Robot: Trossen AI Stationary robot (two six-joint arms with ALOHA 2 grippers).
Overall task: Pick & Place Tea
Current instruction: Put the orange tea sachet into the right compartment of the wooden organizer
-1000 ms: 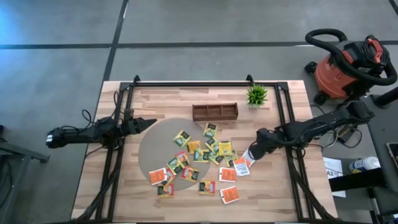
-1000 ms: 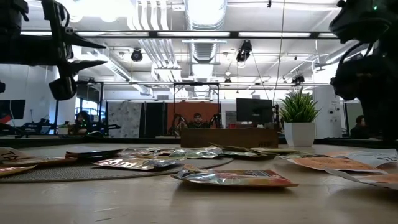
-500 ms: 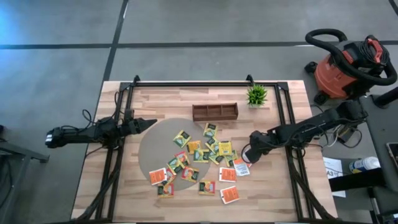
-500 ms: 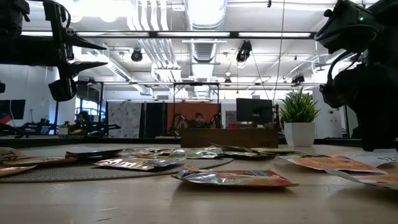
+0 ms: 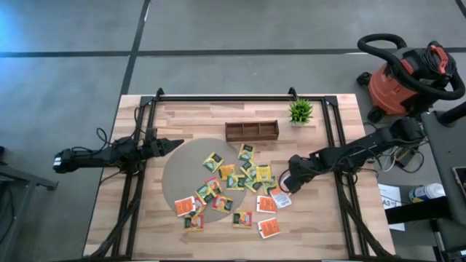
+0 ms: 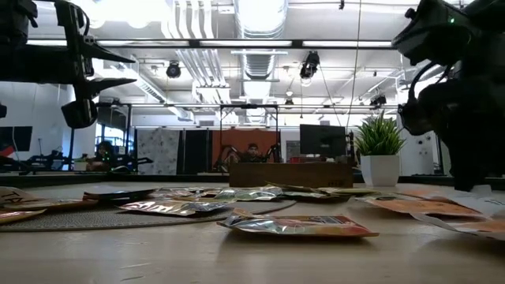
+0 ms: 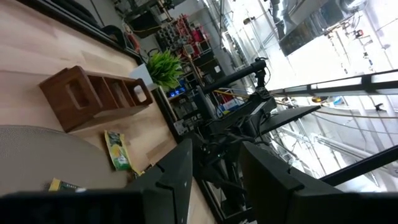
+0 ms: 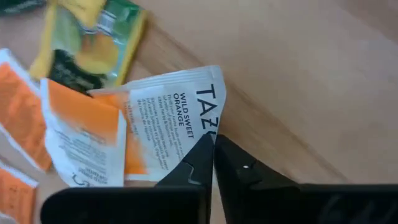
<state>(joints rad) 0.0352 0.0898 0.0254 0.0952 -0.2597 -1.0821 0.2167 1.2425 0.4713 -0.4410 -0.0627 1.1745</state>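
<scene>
Paper sachets of tea (image 5: pixel 231 191) lie scattered over the middle and near part of the wooden table (image 5: pixel 196 116), several on a round grey mat (image 5: pixel 178 164), the rest spilling onto bare wood to its right. The right gripper (image 5: pixel 284 185) is down at the right edge of that scatter, its fingers (image 8: pixel 199 163) clenched together on the rim of a white and orange sachet (image 8: pixel 155 127) printed "wild sweet orange", which lies partly under another orange one and just beside a yellow-green one (image 8: pixel 87 43). Such a packet looks light, thin and limp, so a pinch at one edge should lift it, though it will likely droop and could slide from the pads or drag a neighbour along. A corner clear of the others seems the safest hold. The wooden tray (image 5: pixel 251 131) stands beyond the scatter, near the potted plant (image 5: pixel 300 110). The left gripper (image 5: pixel 175 143) waits at the mat's far left edge, fingers parted, grasping nothing.
</scene>
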